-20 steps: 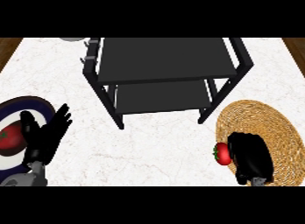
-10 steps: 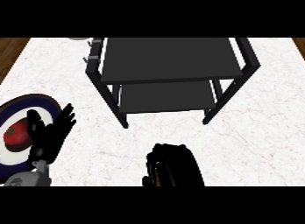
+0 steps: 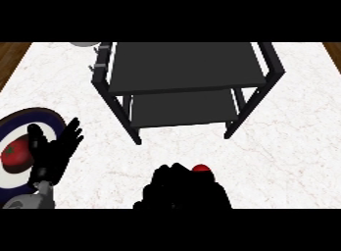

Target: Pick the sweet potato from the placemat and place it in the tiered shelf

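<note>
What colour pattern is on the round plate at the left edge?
Plate: dark blue outer ring, white ring, dark brown centre, seen in the head view.

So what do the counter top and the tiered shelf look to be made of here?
The counter top looks like polished white marble or a marble-look laminate: pale with faint grey-brown veins. The tiered shelf looks like dark painted or powder-coated metal: thin black posts and flat matte charcoal trays with little shine, though hard plastic can't be ruled out.
</note>
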Controlling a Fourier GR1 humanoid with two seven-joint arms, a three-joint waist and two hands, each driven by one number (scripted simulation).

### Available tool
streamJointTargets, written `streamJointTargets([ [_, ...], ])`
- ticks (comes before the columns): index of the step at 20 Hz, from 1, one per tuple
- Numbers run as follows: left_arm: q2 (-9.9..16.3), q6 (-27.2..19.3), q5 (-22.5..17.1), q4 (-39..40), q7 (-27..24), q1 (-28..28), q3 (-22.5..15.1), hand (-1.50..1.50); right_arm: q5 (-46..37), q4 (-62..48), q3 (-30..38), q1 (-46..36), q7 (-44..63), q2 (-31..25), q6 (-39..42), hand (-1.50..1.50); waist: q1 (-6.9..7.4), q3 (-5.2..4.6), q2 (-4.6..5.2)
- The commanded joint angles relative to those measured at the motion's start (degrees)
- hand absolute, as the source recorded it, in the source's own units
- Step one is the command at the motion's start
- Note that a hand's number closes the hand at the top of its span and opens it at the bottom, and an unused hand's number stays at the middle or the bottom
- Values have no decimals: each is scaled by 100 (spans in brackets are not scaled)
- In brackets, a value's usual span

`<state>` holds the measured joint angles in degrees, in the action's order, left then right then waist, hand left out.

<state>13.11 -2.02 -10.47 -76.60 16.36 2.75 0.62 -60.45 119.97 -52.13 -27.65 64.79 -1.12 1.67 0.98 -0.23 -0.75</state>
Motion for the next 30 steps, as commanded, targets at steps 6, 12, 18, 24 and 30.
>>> streamJointTargets([
  [6,-71,-8,-16,61,80,147,4,0,828,-160,1524,-2006,1534,107,496,150,24,-4,32],
  [12,-196,-83,146,167,-170,63,-87,0,1462,-1152,2708,-3319,1480,108,646,150,29,-2,48],
  [18,-69,5,-19,133,5,199,111,0,1861,-2226,3885,-4394,916,109,1101,150,-37,10,63],
  [24,-66,27,136,386,-125,302,84,0,1937,-3522,4173,-4694,-1,107,993,150,-44,13,89],
  [30,-85,109,77,-78,-100,-44,80,0,2106,-4094,4546,-4647,-809,-188,1247,150,-37,21,73],
])
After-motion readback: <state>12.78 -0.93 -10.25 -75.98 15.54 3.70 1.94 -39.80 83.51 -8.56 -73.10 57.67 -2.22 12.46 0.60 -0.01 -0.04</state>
